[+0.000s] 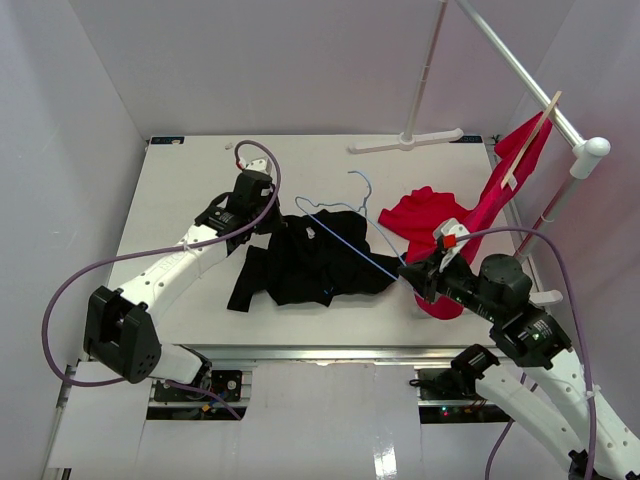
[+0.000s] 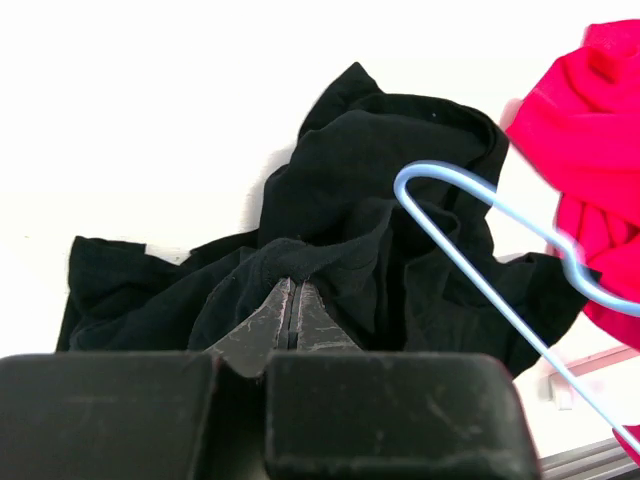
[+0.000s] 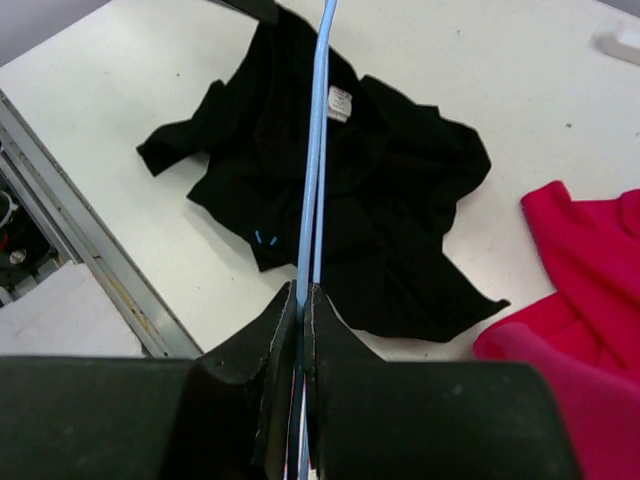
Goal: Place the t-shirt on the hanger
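Observation:
The black t-shirt (image 1: 315,265) lies crumpled at the middle of the table; its white neck label (image 3: 340,100) faces up. My left gripper (image 1: 278,224) is at the shirt's far left edge, shut on a fold of it (image 2: 293,285). My right gripper (image 1: 404,270) is at the shirt's right side, shut on one corner of the light-blue wire hanger (image 1: 345,240). The hanger (image 3: 318,150) reaches out over the shirt, with its hook toward the back. It also shows in the left wrist view (image 2: 470,250), above the cloth.
A red shirt (image 1: 430,215) hangs from a pale wooden hanger (image 1: 520,150) on the rack rail at the right, and its lower part lies on the table by my right gripper. The rack's white foot (image 1: 405,143) stands at the back. The table's front rail (image 1: 300,352) is near.

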